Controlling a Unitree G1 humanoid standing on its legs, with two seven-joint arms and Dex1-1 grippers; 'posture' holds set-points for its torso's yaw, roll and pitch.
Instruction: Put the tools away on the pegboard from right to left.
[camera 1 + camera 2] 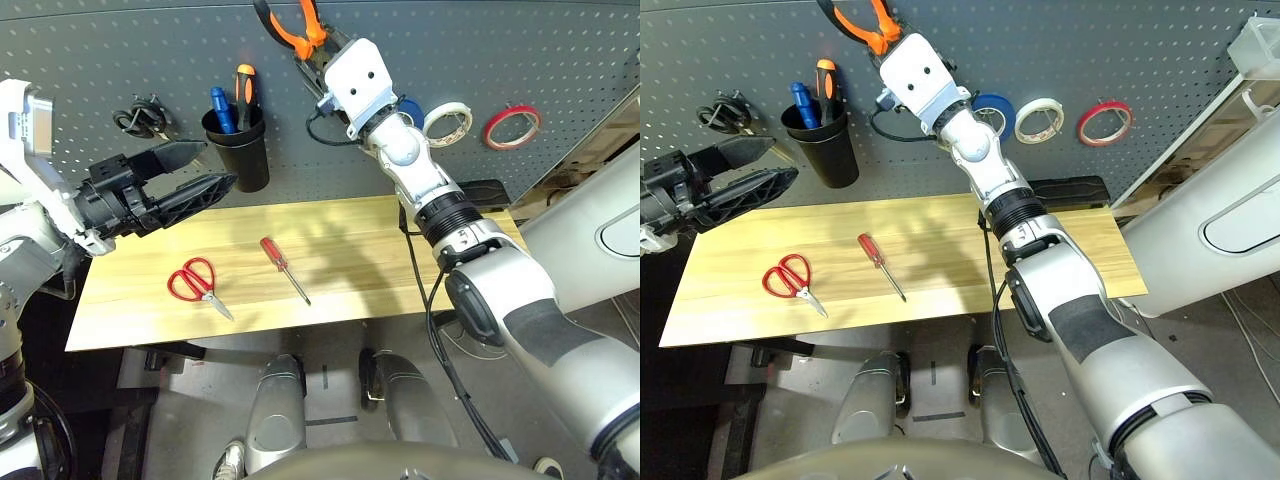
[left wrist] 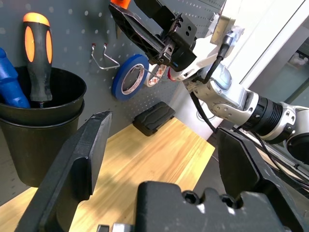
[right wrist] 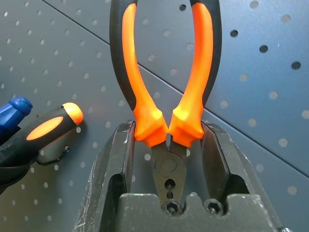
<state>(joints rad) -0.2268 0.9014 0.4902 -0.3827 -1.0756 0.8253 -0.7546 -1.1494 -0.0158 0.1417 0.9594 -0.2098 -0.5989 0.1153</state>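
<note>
1. So, far left: the left gripper [image 1: 205, 170] hangs above the left end of the wooden table [image 1: 420, 270], its two black fingers spread wide apart with nothing between them, pointing toward the black cup [image 1: 240, 150].
2. Behind it, black-handled scissors [image 1: 140, 115] hang on the pegboard [image 1: 100, 50], and the cup next to them holds a blue-handled tool [image 1: 221, 108] and an orange-and-black-handled one [image 1: 244, 90].
3. On the table, the red-handled scissors [image 1: 195, 282] lie flat near the left side, blades aimed at the front edge.
4. Just right of those, the red-handled screwdriver [image 1: 283, 267] lies at an angle, handle toward the board, tip toward the front. It's close to the scissors but not touching.
5. Up top in the middle, the right gripper [image 3: 169, 140] is clamped on the pliers [image 3: 166, 72], fingers pinching the base of the orange-and-black handles, which point up against the board. Can't tell if they're on a hook.
6. Right of that arm, a blue tape roll [image 1: 995, 115], a white tape roll [image 1: 447, 124] and the thin red tape ring [image 1: 512, 126] hang in a row on the board.
</note>
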